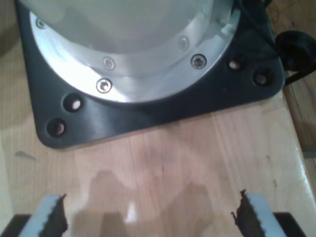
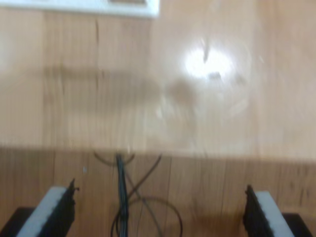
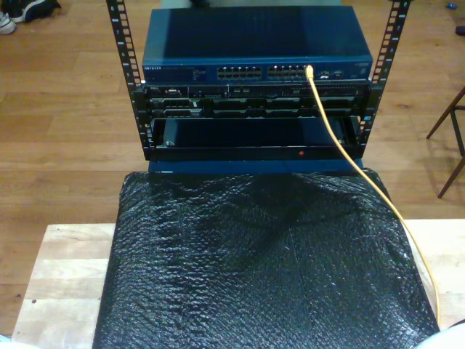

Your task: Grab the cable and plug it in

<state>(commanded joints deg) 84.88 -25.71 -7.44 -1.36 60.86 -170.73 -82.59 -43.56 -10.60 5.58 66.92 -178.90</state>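
The yellow-orange cable [image 3: 349, 156] runs from a port [image 3: 309, 70] on the blue network switch [image 3: 254, 43] down toward the exterior view's lower right. Its end sits at that port on the switch's front. My first gripper [image 1: 150, 217] is open over bare wood, with nothing between its pale toothed fingers [image 1: 52, 217]. It faces a black base plate [image 1: 148, 116] that carries a round metal arm base. My second gripper [image 2: 159, 210] is open too, with nothing between its fingers, and it hangs over blurred wood.
A black bubble-wrap sheet [image 3: 261, 269] covers most of the wooden table [image 3: 65, 269] in front of the rack [image 3: 131, 87]. Thin dark wires [image 2: 122, 197] lie under my second gripper. A chair leg [image 3: 454, 138] stands at the exterior view's right edge.
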